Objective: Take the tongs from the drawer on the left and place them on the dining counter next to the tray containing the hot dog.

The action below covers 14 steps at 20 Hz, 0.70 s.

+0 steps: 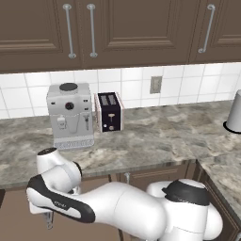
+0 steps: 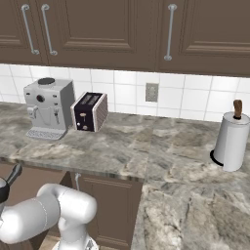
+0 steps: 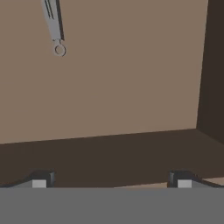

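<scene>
In the hand view the drawer (image 3: 131, 87) lies open below me, with a bare brown floor and dark walls at the front and right. The grey metal tongs (image 3: 53, 24) lie at the top left of that view; the end with a small ring is nearest, and the rest runs off the top edge. My gripper (image 3: 111, 181) hangs over the drawer's front wall, open, with nothing between its fingertips (image 3: 40, 180), well apart from the tongs. In the left base view the gripper (image 1: 48, 219) hangs low at the left over the drawer (image 1: 14, 214). The dining counter, tray and hot dog are out of view.
On the marbled counter (image 1: 155, 136) against the tiled backsplash stand a grey coffee machine (image 1: 69, 115) and a dark toaster (image 1: 109, 112). A paper towel roll (image 2: 231, 141) stands at the right. Wall cabinets (image 1: 127, 28) hang above. A cabinet door (image 2: 105, 205) sits beside the drawer.
</scene>
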Available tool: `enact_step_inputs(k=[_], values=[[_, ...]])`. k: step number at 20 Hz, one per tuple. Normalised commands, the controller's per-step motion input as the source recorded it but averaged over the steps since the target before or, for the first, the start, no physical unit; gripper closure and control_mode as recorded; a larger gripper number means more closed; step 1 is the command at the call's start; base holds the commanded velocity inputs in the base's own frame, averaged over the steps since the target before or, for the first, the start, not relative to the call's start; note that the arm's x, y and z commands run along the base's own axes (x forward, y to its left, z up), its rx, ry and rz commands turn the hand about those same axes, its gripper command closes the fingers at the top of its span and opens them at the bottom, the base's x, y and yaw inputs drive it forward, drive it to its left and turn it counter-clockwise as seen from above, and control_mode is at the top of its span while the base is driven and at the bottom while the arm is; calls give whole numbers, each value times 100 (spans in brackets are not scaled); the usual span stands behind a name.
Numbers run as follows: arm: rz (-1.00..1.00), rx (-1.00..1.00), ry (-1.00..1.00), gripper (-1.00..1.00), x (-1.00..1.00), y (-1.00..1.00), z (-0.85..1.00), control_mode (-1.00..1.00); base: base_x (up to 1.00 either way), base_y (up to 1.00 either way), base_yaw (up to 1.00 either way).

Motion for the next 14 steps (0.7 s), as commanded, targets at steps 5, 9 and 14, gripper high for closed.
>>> enact_step_inputs(k=[5, 9, 14], values=[[0, 0, -1, -100, 24, -5, -7, -100, 0, 0, 0], [0, -1, -4, -100, 27, 0, -21, -100, 0, 0, 0], [0, -1, -3, -100, 29, 0, -23, -100, 0, 0, 0]])
